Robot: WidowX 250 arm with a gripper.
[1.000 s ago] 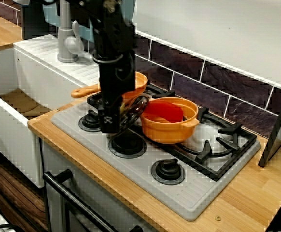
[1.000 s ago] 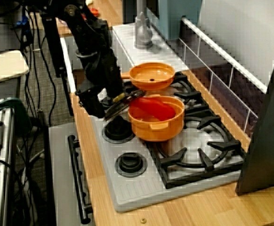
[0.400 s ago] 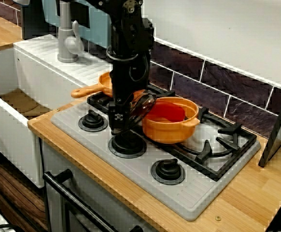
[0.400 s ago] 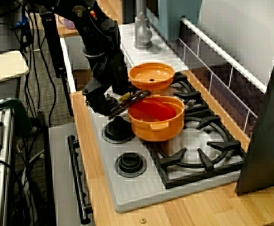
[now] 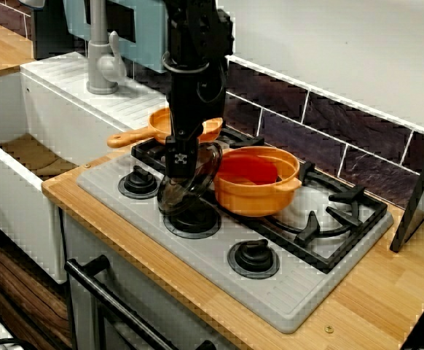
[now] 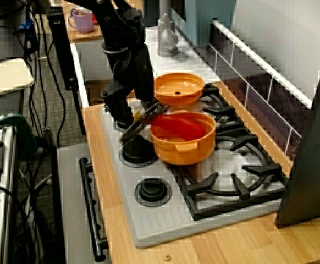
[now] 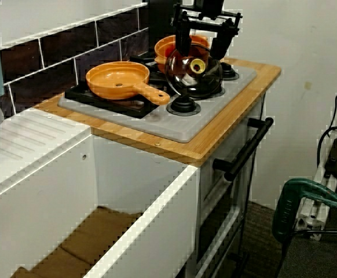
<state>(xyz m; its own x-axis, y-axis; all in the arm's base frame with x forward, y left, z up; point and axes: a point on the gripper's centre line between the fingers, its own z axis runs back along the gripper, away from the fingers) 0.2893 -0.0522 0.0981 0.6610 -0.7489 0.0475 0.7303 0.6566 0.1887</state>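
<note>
Though hemmed by the tiled wall at the back, open along the front: 1 wooden counter, with a front edge falling straight to 1 black oven handle and a left end butting against 1 white sink with 1 grey faucet. Seen from the stove's front, bare wood to the right of the cooktop, up to 1 dark panel leaning at the far right.

On the counter, 1 grey cooktop, with a bare grey strip at its front-right corner and free air above. At its rear, 1 black grate, uncovered on the right half.

On the grate, 1 orange pot with 1 red piece inside. Behind it and to the left, 1 orange pan, handle pointing toward the sink. Along the cooktop's front row, 3 black knobs.

1 gripper, entering from above, open over 1 glass lid. Lid resting on the cooktop, standing nearly on edge, leaning below the fingers. At the row of knobs, nearest the middle one, and just beside the pot's left wall; touching the pot or not, cannot tell. Pan just behind the lid, apart from it.
</note>
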